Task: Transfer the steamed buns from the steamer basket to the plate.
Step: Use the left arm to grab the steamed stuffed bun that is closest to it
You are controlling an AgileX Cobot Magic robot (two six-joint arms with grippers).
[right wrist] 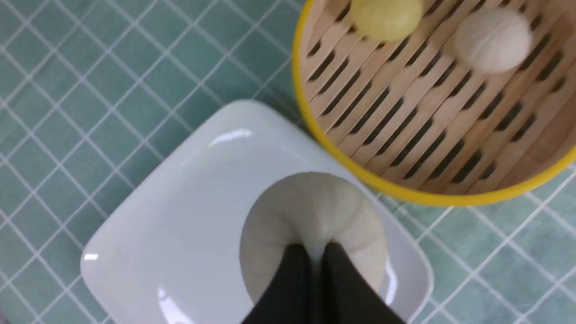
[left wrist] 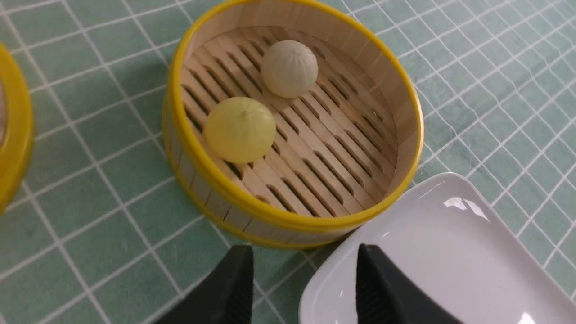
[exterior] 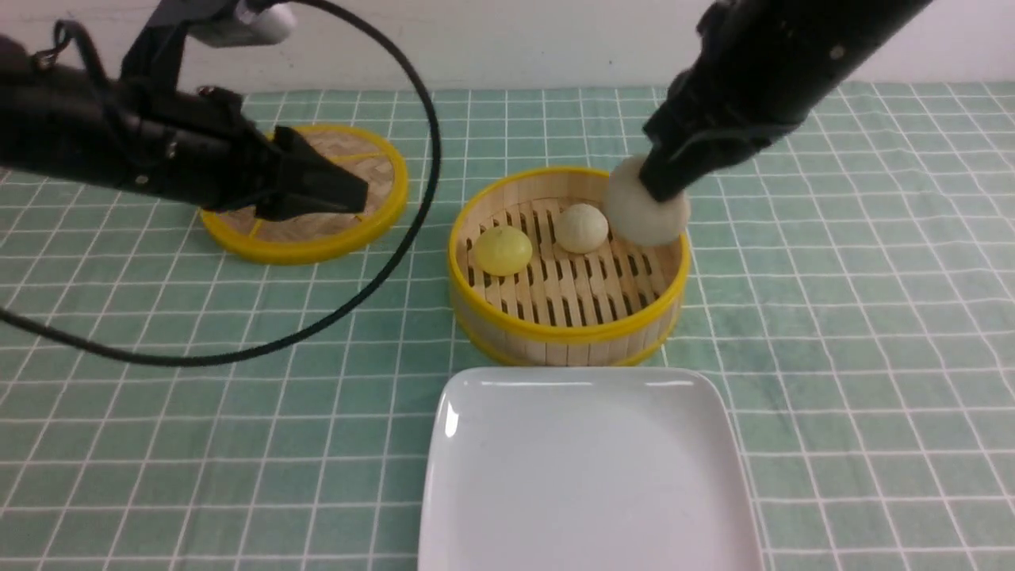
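The steamer basket (exterior: pixel 567 329) stands at the table's middle, behind the white square plate (exterior: pixel 587 476). A pale yellow bun (exterior: pixel 502 250) and a cream bun (exterior: pixel 580 228) lie on its slats. My right gripper (exterior: pixel 662 186) is shut on a second cream bun (exterior: pixel 642 212), pinching its top and holding it in the air above the basket's right rim. In the right wrist view this bun (right wrist: pixel 310 225) hangs over the plate (right wrist: pixel 180 216). My left gripper (exterior: pixel 357 194) is open and empty, hovering over the lid at the left; its fingertips (left wrist: pixel 238 279) show in the left wrist view.
The flat woven yellow-rimmed lid (exterior: pixel 349 230) lies at the back left, under my left gripper. A black cable (exterior: pixel 381 277) loops over the green checked tablecloth between the lid and the basket. The white wall runs along the far edge.
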